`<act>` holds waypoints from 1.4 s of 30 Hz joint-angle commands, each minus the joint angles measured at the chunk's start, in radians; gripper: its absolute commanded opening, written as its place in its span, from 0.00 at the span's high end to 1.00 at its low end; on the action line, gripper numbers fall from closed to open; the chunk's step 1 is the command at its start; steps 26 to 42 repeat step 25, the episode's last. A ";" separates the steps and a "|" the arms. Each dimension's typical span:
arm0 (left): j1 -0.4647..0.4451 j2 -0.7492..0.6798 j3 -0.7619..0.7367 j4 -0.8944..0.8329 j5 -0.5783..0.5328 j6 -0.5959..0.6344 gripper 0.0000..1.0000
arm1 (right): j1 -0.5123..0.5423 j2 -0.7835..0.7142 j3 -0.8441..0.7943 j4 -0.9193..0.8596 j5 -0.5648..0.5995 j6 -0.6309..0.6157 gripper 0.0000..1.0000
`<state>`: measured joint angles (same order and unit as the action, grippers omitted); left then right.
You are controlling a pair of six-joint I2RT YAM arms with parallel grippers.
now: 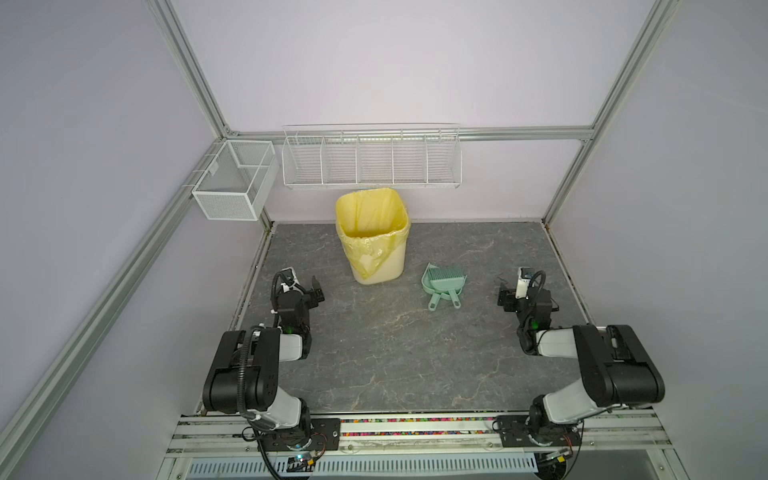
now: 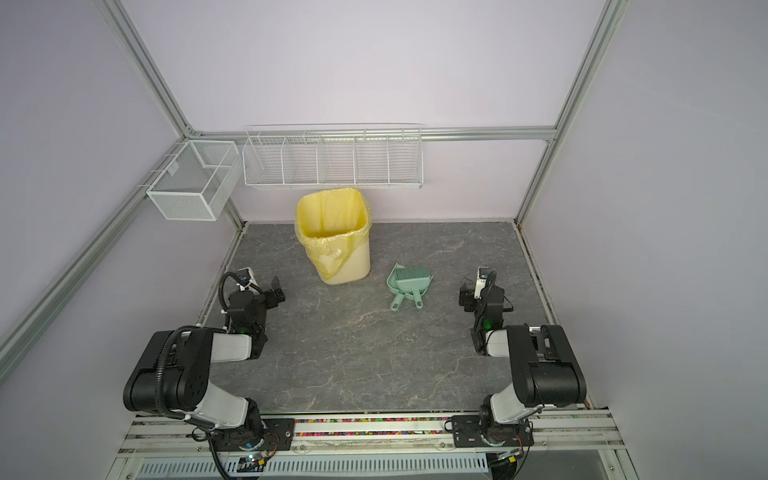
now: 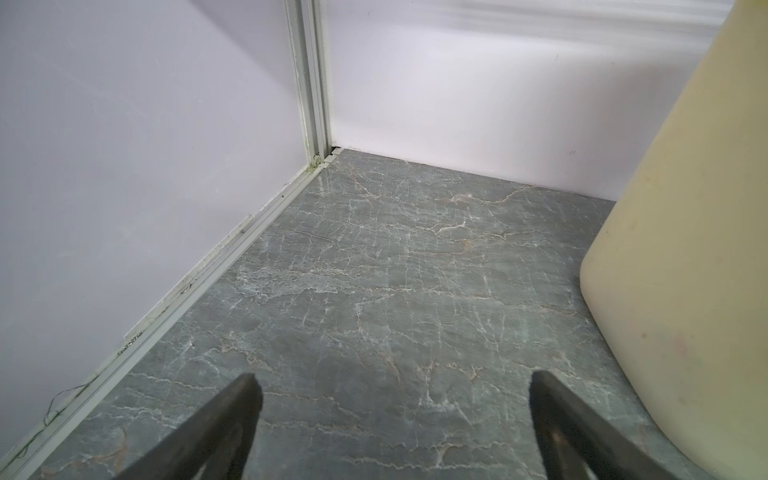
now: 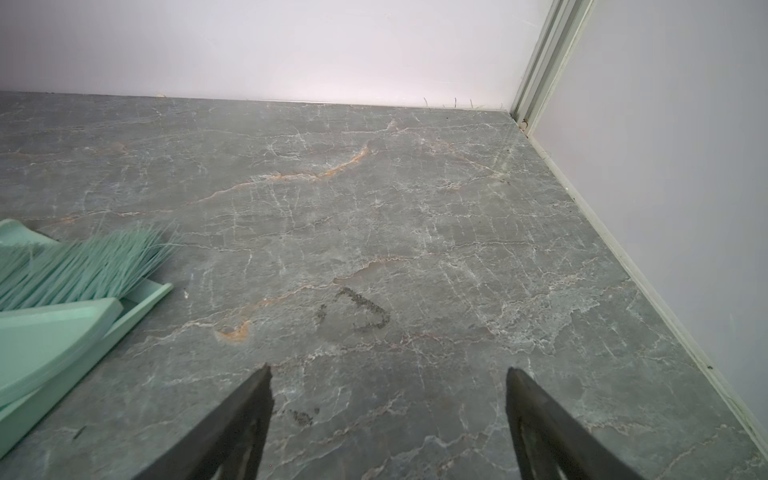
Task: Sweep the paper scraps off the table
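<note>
The left gripper [image 3: 392, 382] and right gripper [image 4: 388, 374] both stand with jaws spread wide, gripping nothing. Their fingers [image 3: 224, 428] are cut off at the frame edge, with the table [image 1: 395, 353] directly beneath. In a top view, dustpan [image 1: 440, 293] and brush [image 1: 448, 275] lie at nine o'clock of the right gripper, nested together. The bin [image 1: 376, 249] stands at two o'clock of the left, its depths hard to make out.

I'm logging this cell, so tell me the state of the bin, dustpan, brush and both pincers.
bin: upright, open on top, yellow liner fitted.
dustpan: lying flat on the table, not held.
brush: lying in the dustpan, not held.
left pincer: open, holding nothing.
right pincer: open, holding nothing.
</note>
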<state>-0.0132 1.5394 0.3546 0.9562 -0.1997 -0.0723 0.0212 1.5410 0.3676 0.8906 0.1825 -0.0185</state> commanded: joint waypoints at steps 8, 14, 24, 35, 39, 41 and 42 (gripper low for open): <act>0.005 0.007 -0.009 0.030 -0.015 -0.007 0.00 | -0.003 -0.005 0.010 -0.001 -0.015 -0.008 0.11; 0.005 0.007 -0.009 0.030 -0.016 -0.006 0.00 | -0.004 -0.005 0.010 -0.001 -0.014 -0.007 0.11; 0.005 0.007 -0.004 0.021 -0.015 -0.003 0.00 | -0.003 -0.005 0.013 -0.007 -0.037 -0.017 0.11; 0.005 0.007 -0.003 0.021 -0.015 -0.003 0.01 | -0.003 -0.004 0.013 -0.006 -0.036 -0.016 0.11; 0.005 0.007 -0.003 0.021 -0.015 -0.003 0.01 | -0.003 -0.004 0.013 -0.006 -0.036 -0.016 0.11; 0.005 0.007 -0.003 0.021 -0.015 -0.003 0.01 | -0.003 -0.004 0.013 -0.006 -0.036 -0.016 0.11; 0.005 0.007 -0.003 0.021 -0.015 -0.003 0.01 | -0.003 -0.004 0.013 -0.006 -0.036 -0.016 0.11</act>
